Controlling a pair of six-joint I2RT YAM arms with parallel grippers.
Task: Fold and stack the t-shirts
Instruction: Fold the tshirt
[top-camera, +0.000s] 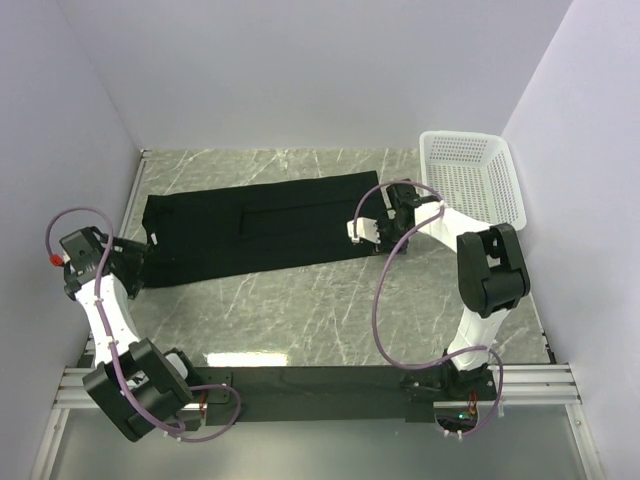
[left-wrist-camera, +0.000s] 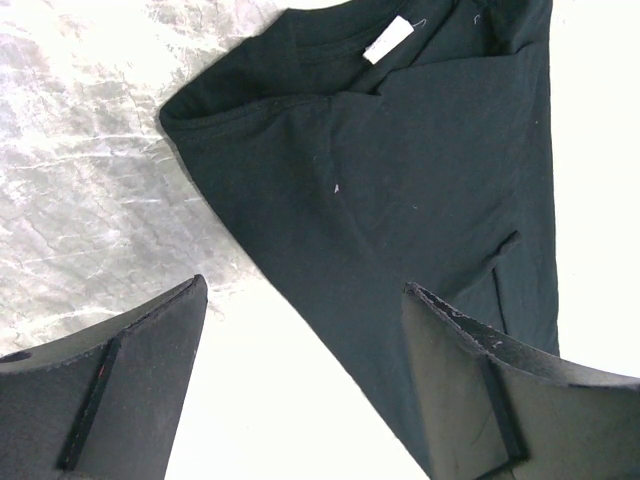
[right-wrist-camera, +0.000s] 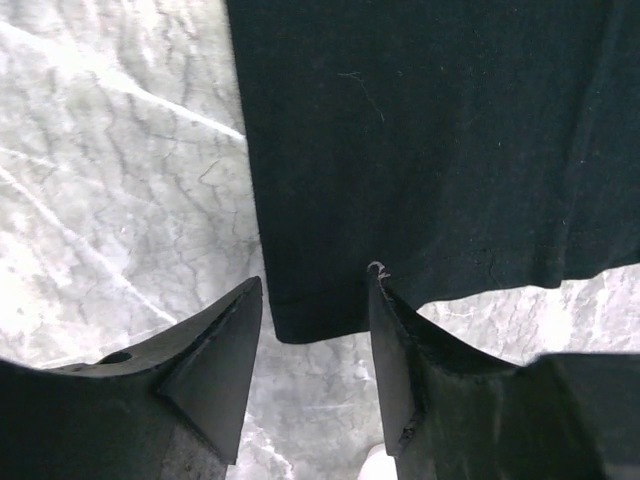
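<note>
Starting the crosswise fold: my left gripper (left-wrist-camera: 305, 285) hangs released over the collar end of the t-shirt (top-camera: 250, 228), right gripper (right-wrist-camera: 315, 278) straddles its hem, unclenched; next, pinch both ends

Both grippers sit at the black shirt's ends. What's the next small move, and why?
Probably close the right gripper on the t-shirt at its hem corner, which lies between the open jaws, not yet pinched. The left gripper is open above the collar end.
</note>
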